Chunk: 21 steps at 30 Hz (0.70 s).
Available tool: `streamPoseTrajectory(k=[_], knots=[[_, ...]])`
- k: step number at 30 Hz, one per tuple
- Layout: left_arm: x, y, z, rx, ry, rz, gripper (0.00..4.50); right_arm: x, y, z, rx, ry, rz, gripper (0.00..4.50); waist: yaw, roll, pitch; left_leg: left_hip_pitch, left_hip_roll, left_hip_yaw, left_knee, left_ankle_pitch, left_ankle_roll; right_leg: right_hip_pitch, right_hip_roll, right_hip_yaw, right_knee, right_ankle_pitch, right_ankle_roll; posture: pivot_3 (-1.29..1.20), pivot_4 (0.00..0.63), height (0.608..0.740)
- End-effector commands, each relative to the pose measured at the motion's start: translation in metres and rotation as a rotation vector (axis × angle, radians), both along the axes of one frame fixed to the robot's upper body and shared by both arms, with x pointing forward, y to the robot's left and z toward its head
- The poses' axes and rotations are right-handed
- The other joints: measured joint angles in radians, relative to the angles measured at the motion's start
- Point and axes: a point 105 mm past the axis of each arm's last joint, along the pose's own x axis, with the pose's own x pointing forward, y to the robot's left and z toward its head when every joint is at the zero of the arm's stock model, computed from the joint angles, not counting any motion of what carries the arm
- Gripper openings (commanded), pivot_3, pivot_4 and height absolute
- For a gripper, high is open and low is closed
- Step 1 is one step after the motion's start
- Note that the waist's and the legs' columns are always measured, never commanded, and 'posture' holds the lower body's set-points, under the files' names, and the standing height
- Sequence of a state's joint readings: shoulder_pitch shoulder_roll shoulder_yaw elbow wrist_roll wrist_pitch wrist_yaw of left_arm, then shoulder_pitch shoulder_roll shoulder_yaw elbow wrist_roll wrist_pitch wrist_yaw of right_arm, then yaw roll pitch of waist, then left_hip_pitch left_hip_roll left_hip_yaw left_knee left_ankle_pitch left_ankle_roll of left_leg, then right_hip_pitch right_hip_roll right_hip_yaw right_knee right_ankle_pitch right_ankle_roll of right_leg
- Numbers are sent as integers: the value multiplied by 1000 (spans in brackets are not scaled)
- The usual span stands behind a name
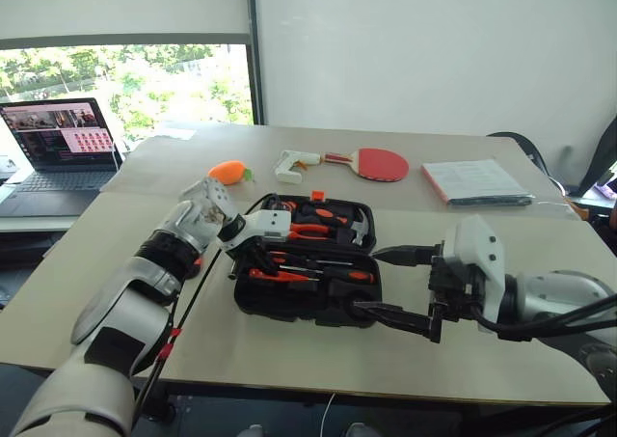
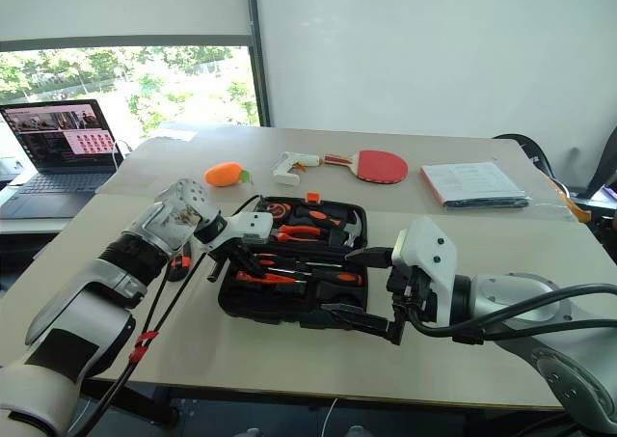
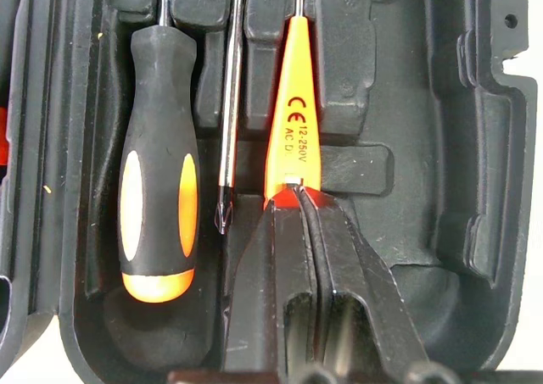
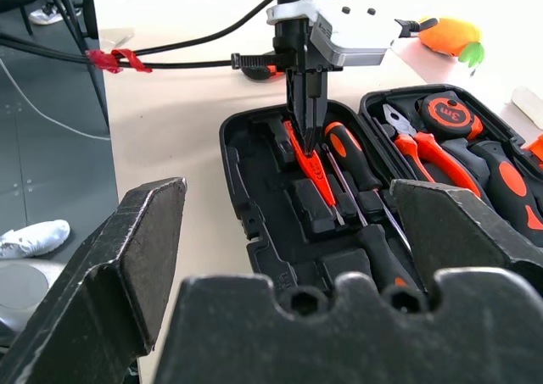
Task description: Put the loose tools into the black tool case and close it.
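The black tool case (image 1: pixel 289 307) lies open on the table, both halves holding tools. In the near half a slim orange tool (image 3: pixel 291 121) lies in its slot, beside a thin screwdriver shaft (image 3: pixel 227 138) and a black-and-orange screwdriver (image 3: pixel 157 197). My left gripper (image 3: pixel 293 189) points down into that half, shut on the end of the slim orange tool. My right gripper (image 1: pixel 390 285) hovers open at the case's right front corner, nothing between its fingers. Orange-handled pliers (image 1: pixel 308 232) and a tape measure (image 4: pixel 447 113) sit in the far half.
Behind the case lie a white glue gun (image 1: pixel 294 164), a red table-tennis paddle (image 1: pixel 378 164) and an orange carrot toy (image 1: pixel 229 172). A booklet (image 1: pixel 475 181) lies at the back right, a laptop (image 1: pixel 58 148) on the left. A black cable (image 1: pixel 172 341) trails over the front edge.
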<state>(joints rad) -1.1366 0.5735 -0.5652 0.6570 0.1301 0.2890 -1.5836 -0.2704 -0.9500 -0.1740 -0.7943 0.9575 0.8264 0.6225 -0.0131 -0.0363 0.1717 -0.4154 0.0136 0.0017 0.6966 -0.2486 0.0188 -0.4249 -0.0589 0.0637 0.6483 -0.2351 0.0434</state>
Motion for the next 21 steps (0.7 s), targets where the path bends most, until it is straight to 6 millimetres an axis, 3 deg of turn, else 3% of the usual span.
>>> streamPoseTrajectory(k=[1, 8, 14, 21], knots=[[0, 2, -1, 13, -6, 5, 94, 0, 0, 11, 17, -50, -3, 4500, 0, 0, 0, 0, 0, 0, 0, 0, 0, 0, 0, 0, 0, 0, 0, 0, 150, 740], [2, 6, -9, 27, 8, 27, 94, 0, 0, 12, 22, -50, -1, 4500, -1, 0, 0, 1, 0, 0, 0, 0, 0, 1, 0, 0, 0, 0, 0, 0, 150, 740], [3, 7, -2, 0, 18, 49, 94, -1, 0, 12, 19, -48, 2, 4500, -1, 0, 0, 1, 0, 0, 0, 0, 0, 1, 0, 0, 0, 0, 0, 0, 150, 740], [4, 14, 32, -197, 13, 145, 94, -1, 0, 20, 25, -57, 20, 4500, -2, 0, 0, 0, 0, 0, 0, 0, 0, 0, 0, 0, 1, 0, 0, 0, 150, 740]])
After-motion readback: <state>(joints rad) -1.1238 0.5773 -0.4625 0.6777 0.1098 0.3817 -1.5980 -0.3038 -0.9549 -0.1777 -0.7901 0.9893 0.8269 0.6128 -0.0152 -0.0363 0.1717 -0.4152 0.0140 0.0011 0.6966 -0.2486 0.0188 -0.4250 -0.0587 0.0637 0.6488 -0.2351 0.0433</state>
